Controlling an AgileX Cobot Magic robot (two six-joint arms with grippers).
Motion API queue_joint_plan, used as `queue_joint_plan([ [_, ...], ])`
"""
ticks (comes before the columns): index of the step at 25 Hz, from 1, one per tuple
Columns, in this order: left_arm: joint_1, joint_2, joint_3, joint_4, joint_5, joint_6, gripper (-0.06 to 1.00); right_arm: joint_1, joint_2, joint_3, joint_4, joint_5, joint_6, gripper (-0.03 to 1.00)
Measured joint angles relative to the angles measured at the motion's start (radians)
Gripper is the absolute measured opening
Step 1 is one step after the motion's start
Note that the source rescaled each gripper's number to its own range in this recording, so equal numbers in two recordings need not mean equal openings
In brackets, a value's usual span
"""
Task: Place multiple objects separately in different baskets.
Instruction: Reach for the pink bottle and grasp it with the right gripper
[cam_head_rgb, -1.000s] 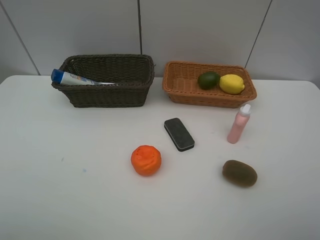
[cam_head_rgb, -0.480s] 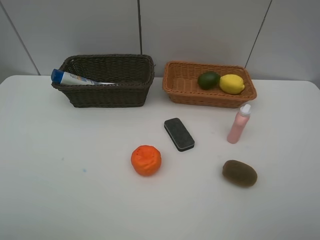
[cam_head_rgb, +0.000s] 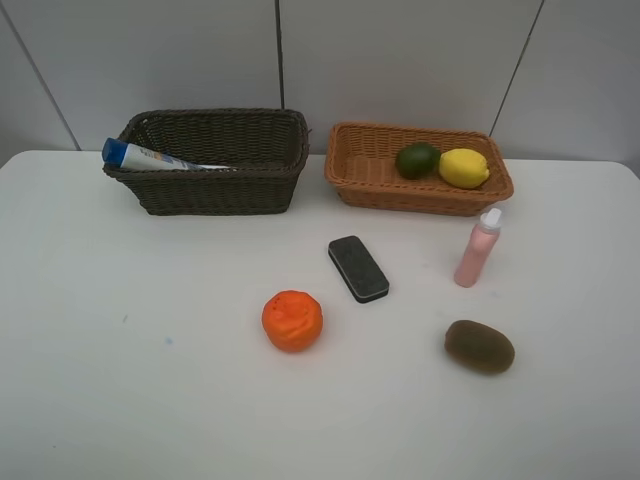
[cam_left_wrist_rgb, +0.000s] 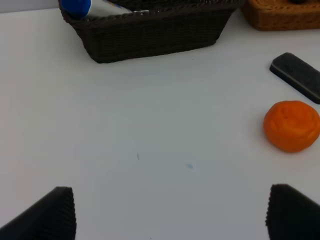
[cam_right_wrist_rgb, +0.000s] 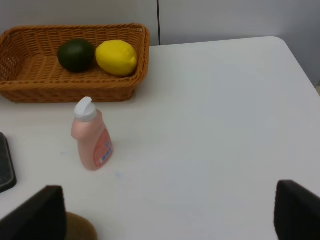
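The left gripper (cam_left_wrist_rgb: 172, 216) hangs wide open and empty. One orange (cam_left_wrist_rgb: 291, 125) lies ahead by its right finger, one black eraser (cam_left_wrist_rgb: 298, 75) beyond it. Farthest ahead is the dark basket (cam_left_wrist_rgb: 150, 35) with one blue-capped bottle (cam_left_wrist_rgb: 77, 6). The right gripper (cam_right_wrist_rgb: 167, 215), also released, faces one pink bottle (cam_right_wrist_rgb: 92, 137), with one kiwi (cam_right_wrist_rgb: 82, 229) nearest. Beyond them the tan basket (cam_right_wrist_rgb: 30, 90) holds one lime (cam_right_wrist_rgb: 76, 55) and one lemon (cam_right_wrist_rgb: 116, 57), so it is probably meant for fruit. Four items lie loose.

Big bottle (cam_head_rgb: 150, 157) in left basket (cam_head_rgb: 215, 190), lime (cam_head_rgb: 417, 160) and lemon (cam_head_rgb: 464, 168) in right basket (cam_head_rgb: 400, 192); eraser (cam_head_rgb: 358, 268), orange (cam_head_rgb: 292, 320), small bottle (cam_head_rgb: 478, 248), kiwi (cam_head_rgb: 479, 346) in front.
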Motion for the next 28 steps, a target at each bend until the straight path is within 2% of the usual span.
queue_joint_plan([
  [6,0.000,0.000,0.000,-0.001,0.000,0.000,1.00,0.000,0.012,0.000,-0.004,0.000,0.000,0.98],
  [9,0.000,0.000,0.000,-0.001,0.000,0.000,1.00,0.000,0.109,0.000,-0.015,-0.001,0.000,0.98],
  [12,0.000,0.000,0.000,-0.001,0.000,0.000,1.00,0.000,0.274,-0.017,-0.025,-0.020,0.013,0.98],
  [14,0.000,0.000,0.000,-0.001,0.000,0.000,1.00,0.000,0.417,-0.051,-0.030,-0.045,0.067,0.98],
  [17,0.000,0.000,0.000,-0.001,0.000,0.000,1.00,0.000,0.651,-0.129,-0.037,-0.060,0.145,0.98],
  [22,0.000,0.000,0.000,-0.001,-0.002,0.000,1.00,0.000,1.017,-0.286,-0.036,-0.055,0.171,0.98],
  [28,0.000,0.000,0.000,-0.001,-0.002,0.000,1.00,0.000,1.291,-0.430,0.088,-0.022,0.174,0.98],
])
